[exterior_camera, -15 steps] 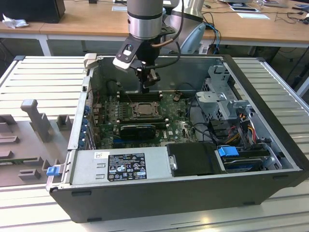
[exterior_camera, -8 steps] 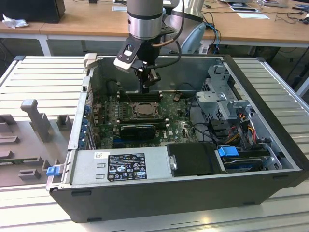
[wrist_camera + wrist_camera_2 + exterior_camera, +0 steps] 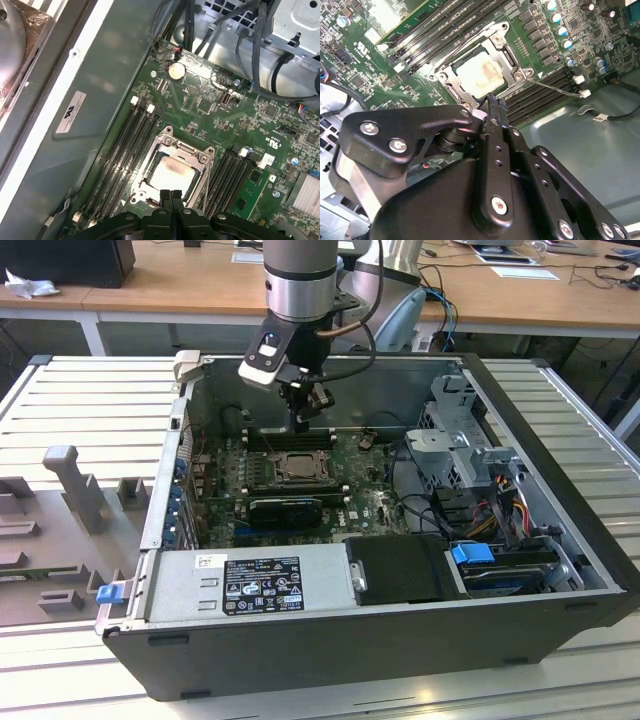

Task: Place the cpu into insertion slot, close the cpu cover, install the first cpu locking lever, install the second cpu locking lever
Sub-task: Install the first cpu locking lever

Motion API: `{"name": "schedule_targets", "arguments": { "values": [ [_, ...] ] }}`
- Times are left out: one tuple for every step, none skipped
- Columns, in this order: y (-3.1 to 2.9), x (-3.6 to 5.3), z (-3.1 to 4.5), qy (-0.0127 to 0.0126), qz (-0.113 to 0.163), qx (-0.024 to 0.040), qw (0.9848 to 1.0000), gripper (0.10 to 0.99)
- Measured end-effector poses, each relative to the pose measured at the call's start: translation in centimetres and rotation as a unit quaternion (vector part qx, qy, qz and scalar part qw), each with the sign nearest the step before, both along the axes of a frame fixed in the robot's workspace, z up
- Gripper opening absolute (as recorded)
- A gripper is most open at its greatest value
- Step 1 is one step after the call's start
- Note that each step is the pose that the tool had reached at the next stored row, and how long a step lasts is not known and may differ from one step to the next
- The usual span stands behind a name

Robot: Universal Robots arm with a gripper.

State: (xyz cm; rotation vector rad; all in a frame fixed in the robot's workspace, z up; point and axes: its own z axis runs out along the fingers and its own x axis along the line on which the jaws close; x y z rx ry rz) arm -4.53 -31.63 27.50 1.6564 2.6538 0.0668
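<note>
We see the gripper (image 3: 171,193) just above the edge of the slot (image 3: 149,188), its 2 fingers pressed together and holding nothing. The cpu (image 3: 170,175) lies in the slot, the cover (image 3: 200,157) lowered flat around it.

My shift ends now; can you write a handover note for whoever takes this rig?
Gripper: jaws shut, nothing seen between them, over the edge of the slot.
Cpu: seated in the slot.
Cover: down over it.
Done: cpu placed, cover closed.
Left: levers. One thin rod juts out from the socket's corner, and I cannot tell whether either lever is latched.
</note>
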Motion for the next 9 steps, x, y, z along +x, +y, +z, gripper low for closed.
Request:
{"name": "schedule_targets", "arguments": {
  "values": [
    [0.00, 0.00, 0.00, 0.0000, 0.002, 0.0000, 1.0000, 0.106],
    [0.00, 0.00, 0.00, 0.0000, 0.004, 0.0000, 1.0000, 0.106],
    [0.00, 0.00, 0.00, 0.0000, 0.007, 0.0000, 1.0000, 0.106],
    [0.00, 0.00, 0.00, 0.0000, 0.009, 0.0000, 1.0000, 0.106],
    [0.00, 0.00, 0.00, 0.0000, 0.010, 0.0000, 1.0000, 0.106],
    [0.00, 0.00, 0.00, 0.0000, 0.012, 0.0000, 0.9999, 0.106],
    [0.00, 0.00, 0.00, 0.0000, 0.014, 0.0000, 0.9999, 0.106],
    [0.00, 0.00, 0.00, 0.0000, 0.017, 0.0000, 0.9999, 0.106],
    [0.00, 0.00, 0.00, 0.0000, 0.019, 0.0000, 0.9998, 0.106]
  ]
}}
